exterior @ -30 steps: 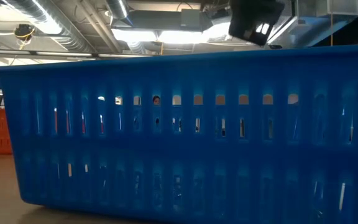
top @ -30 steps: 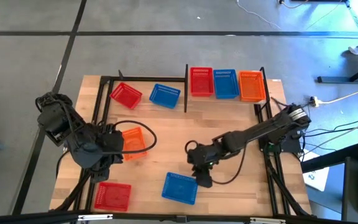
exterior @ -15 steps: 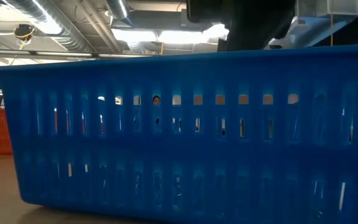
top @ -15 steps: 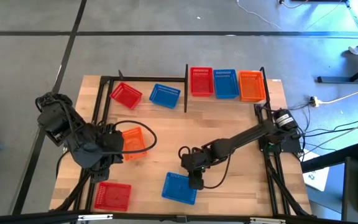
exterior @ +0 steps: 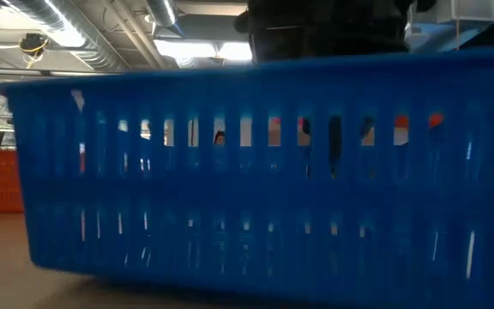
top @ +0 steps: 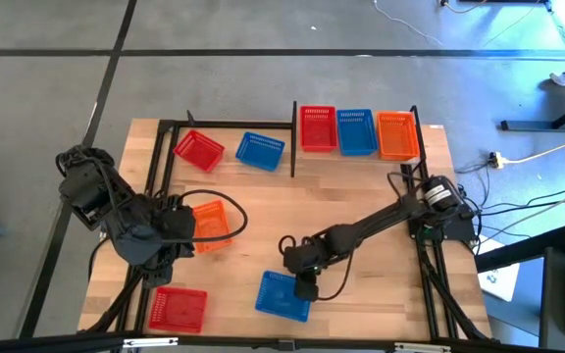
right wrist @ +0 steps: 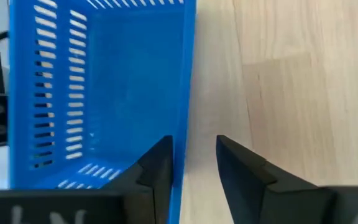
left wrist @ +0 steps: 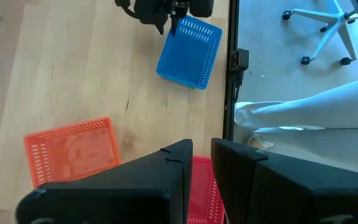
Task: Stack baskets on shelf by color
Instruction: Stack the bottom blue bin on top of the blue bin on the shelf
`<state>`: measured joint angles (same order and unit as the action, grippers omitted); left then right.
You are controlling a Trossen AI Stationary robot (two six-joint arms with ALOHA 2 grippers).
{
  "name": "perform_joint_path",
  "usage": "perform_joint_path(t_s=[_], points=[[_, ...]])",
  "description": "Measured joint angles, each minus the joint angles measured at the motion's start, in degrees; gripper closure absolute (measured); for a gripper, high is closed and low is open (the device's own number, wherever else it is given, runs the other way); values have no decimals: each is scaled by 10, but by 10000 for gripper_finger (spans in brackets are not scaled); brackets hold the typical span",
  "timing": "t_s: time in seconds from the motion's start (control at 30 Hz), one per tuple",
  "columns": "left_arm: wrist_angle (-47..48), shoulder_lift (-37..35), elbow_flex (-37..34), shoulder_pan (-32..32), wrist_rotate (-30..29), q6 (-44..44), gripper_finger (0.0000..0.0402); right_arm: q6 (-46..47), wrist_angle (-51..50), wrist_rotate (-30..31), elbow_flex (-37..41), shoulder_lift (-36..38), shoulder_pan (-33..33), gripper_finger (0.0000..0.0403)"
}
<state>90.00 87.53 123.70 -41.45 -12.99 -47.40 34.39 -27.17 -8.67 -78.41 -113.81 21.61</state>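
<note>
A blue basket (top: 282, 297) rests on its base near the table's front edge and fills the low view (exterior: 247, 172). My right gripper (top: 305, 288) is open at its right-hand wall, one finger inside and one outside (right wrist: 193, 142). My left gripper (top: 184, 224) hangs high beside an orange basket (top: 210, 223), slightly open and holding nothing (left wrist: 201, 144). A red basket (top: 178, 309) sits at the near left. On the shelf (top: 292, 162) stand a red (top: 198, 149), a blue (top: 260, 150), a red (top: 318, 129), a blue (top: 356, 131) and an orange basket (top: 396, 135). My right gripper straddles the blue basket's right-hand wall (right wrist: 188, 93) from above, slanting down, with its fingers along the wall's line. The inner finger (right wrist: 159, 163) lies against the wall's inside face; the outer finger (right wrist: 241, 168) stands clear over the tabletop. The basket stays on the table.
Black shelf posts (top: 293, 137) rise at the far side and along both table edges. A cable (top: 231, 211) loops by the left arm. Bare tabletop lies between the two arms. Beyond the table's near edge, the left wrist view shows a person's pale trouser legs.
My right gripper has come down and toward the table's left, from beside the blue basket onto its right-hand wall, jaws staying open. In the low view the basket has shifted a little and its rim now sits slightly askew.
</note>
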Motion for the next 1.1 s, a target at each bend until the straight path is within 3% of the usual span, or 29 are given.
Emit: perform_joint_path(t_s=[0.1, 0.23, 0.5, 0.73, 1.1], points=[[0, 0, 0, 0, 0, 0, 351, 14, 7, 0, 0, -1, 0, 305], [0, 0, 0, 0, 0, 12, 351, 15, 14, 0, 0, -1, 0, 382], [0, 0, 0, 0, 0, 15, 351, 56, -35, 12, -49, 2, -1, 397], [0, 0, 0, 0, -57, 16, 351, 61, -259, 120, -214, 4, -1, 399], [0, 0, 0, 1, -97, 107, 351, 219, -638, 281, -489, 4, -20, 400]])
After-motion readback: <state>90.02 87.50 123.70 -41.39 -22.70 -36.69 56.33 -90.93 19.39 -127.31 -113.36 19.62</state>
